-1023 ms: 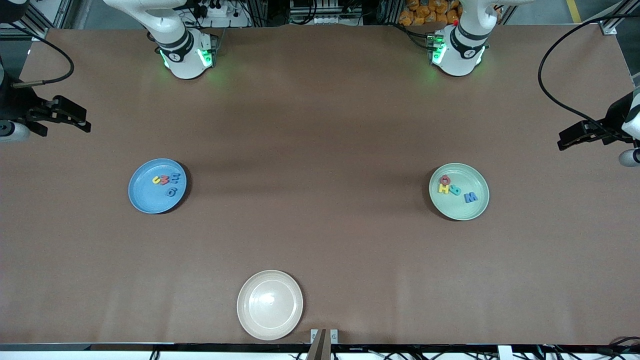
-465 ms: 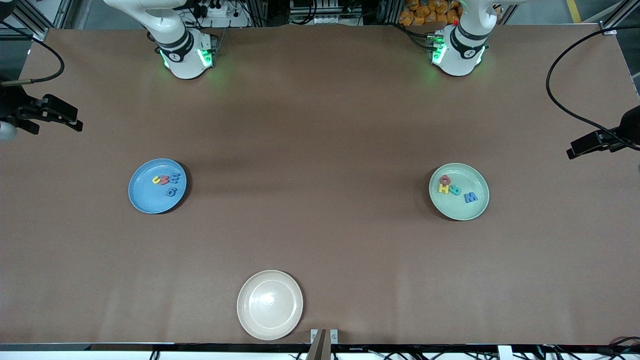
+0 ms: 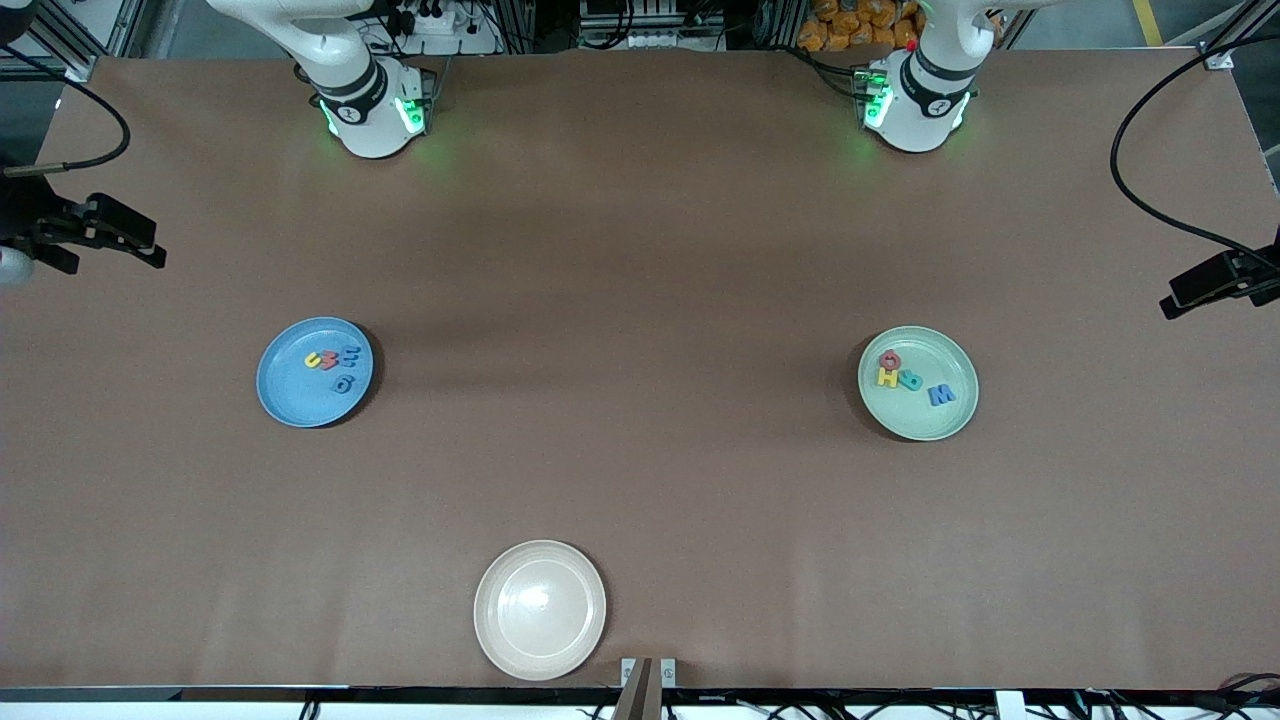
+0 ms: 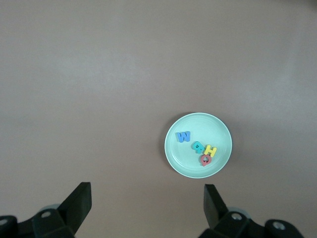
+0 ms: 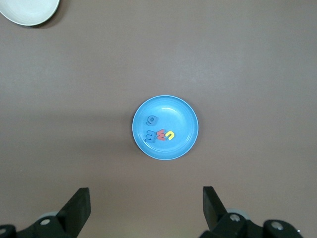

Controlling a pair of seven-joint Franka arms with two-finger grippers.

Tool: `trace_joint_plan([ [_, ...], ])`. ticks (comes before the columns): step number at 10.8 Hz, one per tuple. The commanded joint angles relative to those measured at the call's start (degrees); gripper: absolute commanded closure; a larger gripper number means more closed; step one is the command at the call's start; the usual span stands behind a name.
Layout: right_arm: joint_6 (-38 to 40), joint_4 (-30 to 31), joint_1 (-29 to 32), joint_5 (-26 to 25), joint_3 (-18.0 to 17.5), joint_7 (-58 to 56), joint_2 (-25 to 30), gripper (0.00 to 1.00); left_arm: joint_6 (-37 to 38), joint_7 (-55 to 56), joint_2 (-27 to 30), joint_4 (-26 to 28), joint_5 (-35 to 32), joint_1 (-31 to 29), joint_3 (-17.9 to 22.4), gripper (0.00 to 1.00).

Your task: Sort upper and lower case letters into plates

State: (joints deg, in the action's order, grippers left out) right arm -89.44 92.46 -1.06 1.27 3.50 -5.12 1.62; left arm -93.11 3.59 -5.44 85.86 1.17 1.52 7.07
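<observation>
— Plates first: where did they sit, taking the empty round cream plate (image 3: 540,610) at the camera's edge of the brown table (image 3: 640,250) as the mark?

— Both lay farther from the camera than the cream plate. My round bright blue plate (image 3: 315,372) lay toward my right arm's end of the table, and the round pale mint green plate (image 3: 918,383) toward my left arm's end, the two well apart.

— And the small flat toy letters?

— Four lay in the blue plate: a yellow letter (image 3: 313,361), a red letter (image 3: 329,359) and a blue letter (image 3: 350,354) in a row, touching or nearly so, with another blue letter (image 3: 343,384) just beside them, nearer the camera. Four lay in the mint plate: a red ring-shaped letter (image 3: 890,358), a yellow H (image 3: 887,378), a teal letter (image 3: 909,380) and a blue M (image 3: 941,395). No letters lay in the cream plate.

— Your hands?

— My right gripper (image 5: 146,210) hung high over the table's edge at my right arm's end, fingers spread wide, gripping nothing. My left gripper (image 4: 147,208) hung over the table's edge at my left arm's end, fingers (image 4: 214,203) likewise wide apart and empty.
</observation>
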Motion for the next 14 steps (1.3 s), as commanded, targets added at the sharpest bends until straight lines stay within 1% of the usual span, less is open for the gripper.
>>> trace_joint_plan([
  [1,0.41,-1.5,0.45,0.4,-0.33,0.2,-0.83,0.0,0.56,-1.39,-0.53,-0.87,1.11,-0.64,0.31,0.0],
  [9,0.32,-1.5,0.45,0.49,-0.33,0.2,-0.83,0.0,0.47,-1.66,-1.15,-0.96,0.41,-0.38,0.31,0.0],
  [14,0.32,-1.5,0.45,0.57,-0.33,0.2,-0.92,0.0,0.47,-2.53,-1.15,-1.05,-1.52,-0.2,0.13,0.0],
])
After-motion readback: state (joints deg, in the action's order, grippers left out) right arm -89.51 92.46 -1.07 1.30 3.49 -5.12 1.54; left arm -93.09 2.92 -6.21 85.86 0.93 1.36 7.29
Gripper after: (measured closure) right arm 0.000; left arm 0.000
